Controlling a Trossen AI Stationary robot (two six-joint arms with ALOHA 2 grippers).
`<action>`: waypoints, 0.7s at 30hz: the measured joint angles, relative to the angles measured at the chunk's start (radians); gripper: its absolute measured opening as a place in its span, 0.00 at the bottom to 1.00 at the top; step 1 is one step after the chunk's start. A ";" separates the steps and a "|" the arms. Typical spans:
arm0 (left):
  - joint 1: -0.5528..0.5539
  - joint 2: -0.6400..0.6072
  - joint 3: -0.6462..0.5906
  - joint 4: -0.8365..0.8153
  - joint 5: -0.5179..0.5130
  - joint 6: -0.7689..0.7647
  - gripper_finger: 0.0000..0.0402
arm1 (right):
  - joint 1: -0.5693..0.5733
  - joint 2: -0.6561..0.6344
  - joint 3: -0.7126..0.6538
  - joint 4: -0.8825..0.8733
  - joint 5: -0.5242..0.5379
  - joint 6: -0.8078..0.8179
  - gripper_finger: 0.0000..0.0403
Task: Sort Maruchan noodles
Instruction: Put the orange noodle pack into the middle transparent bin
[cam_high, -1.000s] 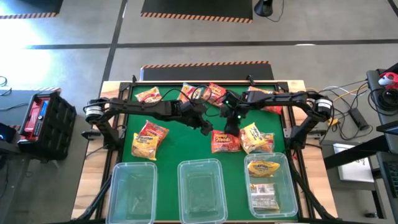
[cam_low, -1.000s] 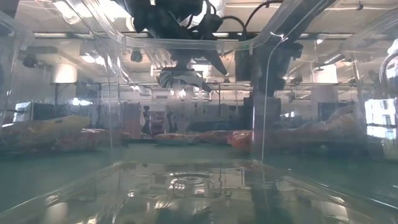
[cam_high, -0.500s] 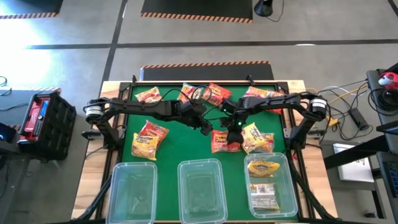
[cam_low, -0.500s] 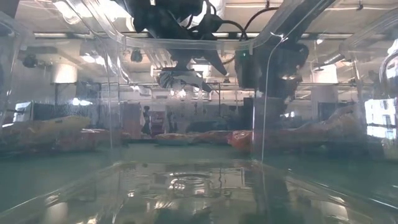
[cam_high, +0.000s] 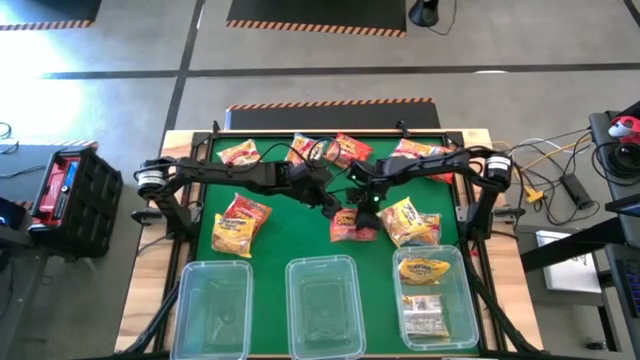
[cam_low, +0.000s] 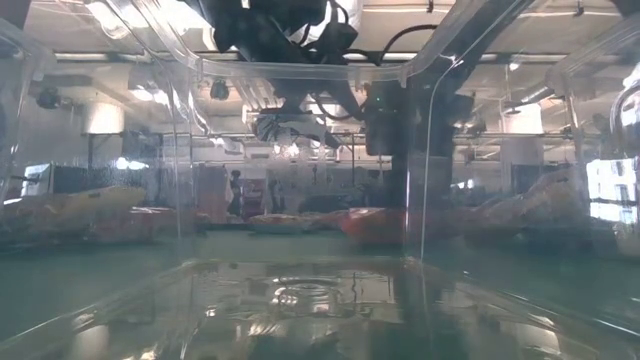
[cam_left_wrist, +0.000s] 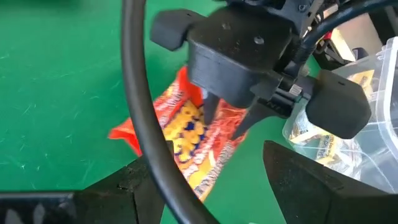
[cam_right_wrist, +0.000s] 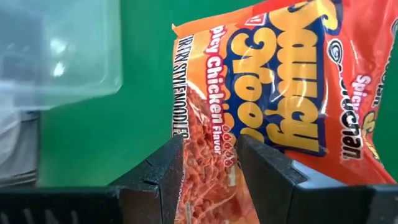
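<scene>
Your right gripper (cam_high: 352, 207) is at the middle of the green table (cam_high: 275, 225), fingers (cam_right_wrist: 163, 168) pinching the edge of a red noodle packet (cam_high: 353, 224) that lies just behind the middle bin (cam_high: 322, 305). Your left gripper (cam_high: 331, 207) hangs just beside it with its fingers spread and nothing between them. You have a yellow packet (cam_high: 412, 222) right of the red one, another packet (cam_high: 238, 222) toward the left side, and more packets (cam_high: 340, 150) along the far edge. The right bin (cam_high: 432, 295) already holds packets.
</scene>
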 joint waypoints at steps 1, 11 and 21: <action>0.000 0.000 0.000 -0.005 0.000 0.002 0.58 | 0.000 0.001 0.007 0.018 0.014 0.000 0.37; 0.001 0.000 0.000 -0.101 -0.003 0.034 0.58 | -0.001 0.006 0.092 0.157 0.393 0.017 0.37; 0.000 0.000 0.000 -0.122 -0.127 0.049 0.58 | -0.005 -0.002 0.245 -0.041 0.313 0.040 0.37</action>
